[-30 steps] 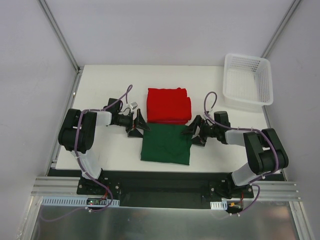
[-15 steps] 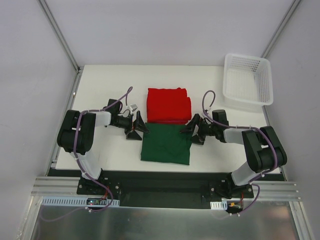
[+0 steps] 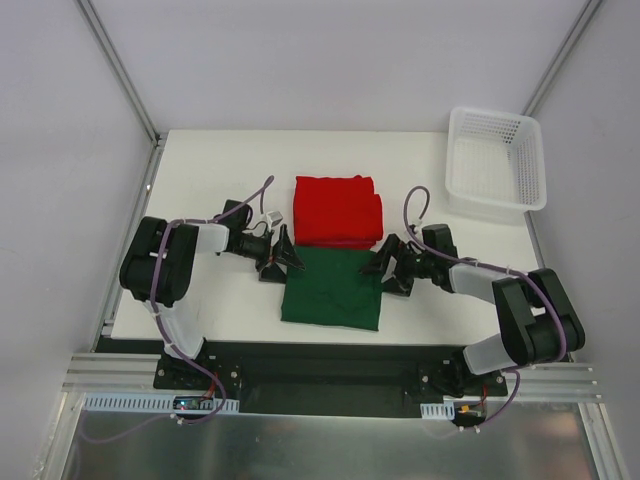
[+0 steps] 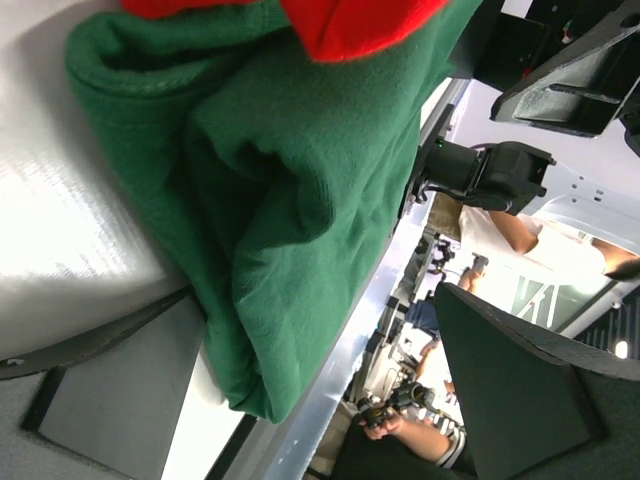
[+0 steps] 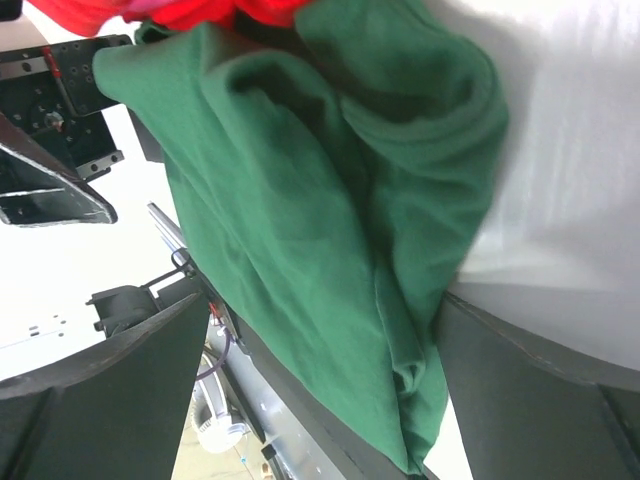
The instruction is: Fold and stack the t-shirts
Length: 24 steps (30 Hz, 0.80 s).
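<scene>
A folded green t-shirt [image 3: 332,287] lies flat on the white table [image 3: 210,170], its far edge touching a folded red t-shirt [image 3: 337,210]. My left gripper [image 3: 283,262] is open at the green shirt's far left corner. My right gripper [image 3: 385,268] is open at its far right corner. In the left wrist view the green shirt's folded edge [image 4: 290,200] reaches in between the spread fingers of the left gripper [image 4: 315,300], with red cloth [image 4: 340,20] above. In the right wrist view the green layers [image 5: 330,200] fill the gap of the right gripper [image 5: 325,300].
A white plastic basket [image 3: 497,163] stands at the table's far right corner. Metal frame posts rise at the back corners. The arms' bases sit on the black rail [image 3: 320,370] along the near edge.
The left gripper has slid a little nearer, closing in on the green shirt's far left corner. Neither shirt has moved.
</scene>
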Tool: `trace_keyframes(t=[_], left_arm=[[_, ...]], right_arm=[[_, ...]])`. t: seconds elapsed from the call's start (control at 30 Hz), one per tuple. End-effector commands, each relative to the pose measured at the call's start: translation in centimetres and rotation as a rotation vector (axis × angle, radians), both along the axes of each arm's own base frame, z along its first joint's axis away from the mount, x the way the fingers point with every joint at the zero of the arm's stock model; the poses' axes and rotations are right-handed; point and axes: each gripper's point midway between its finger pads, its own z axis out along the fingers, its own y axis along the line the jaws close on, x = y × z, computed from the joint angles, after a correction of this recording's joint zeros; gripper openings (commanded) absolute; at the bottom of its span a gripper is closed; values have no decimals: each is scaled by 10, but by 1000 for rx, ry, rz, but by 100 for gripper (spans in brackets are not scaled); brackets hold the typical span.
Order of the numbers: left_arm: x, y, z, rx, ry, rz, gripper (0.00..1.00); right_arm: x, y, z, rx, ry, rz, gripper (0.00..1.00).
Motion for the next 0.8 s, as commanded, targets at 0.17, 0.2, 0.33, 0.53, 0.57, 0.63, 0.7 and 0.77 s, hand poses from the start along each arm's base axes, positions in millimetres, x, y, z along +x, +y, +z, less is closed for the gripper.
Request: trace_keyframes(t=[0.17, 0.2, 0.33, 0.53, 0.57, 0.63, 0.7, 0.77], left_arm=[[0, -5, -24, 61, -15, -2, 99], [2, -6, -24, 55, -28, 1, 99], [0, -9, -26, 43, -20, 10, 99], [-7, -15, -29, 29, -9, 2, 99], [-8, -15, -30, 30, -7, 1, 99], [-9, -16, -30, 30, -6, -3, 99], [-11, -17, -30, 31, -6, -6, 99], [-12, -18, -31, 33, -7, -11, 99]], right_arm=[[-32, -19, -27, -121, 100, -8, 96], [-33, -19, -27, -120, 96, -5, 96], [-39, -19, -31, -121, 108, -2, 96], [-47, -16, -38, -113, 125, -1, 96], [-48, -15, -39, -115, 128, 1, 96], [-48, -13, -41, -115, 128, 3, 96], [-46, -10, -42, -110, 112, 0, 96], [-44, -8, -44, -103, 124, -3, 96]])
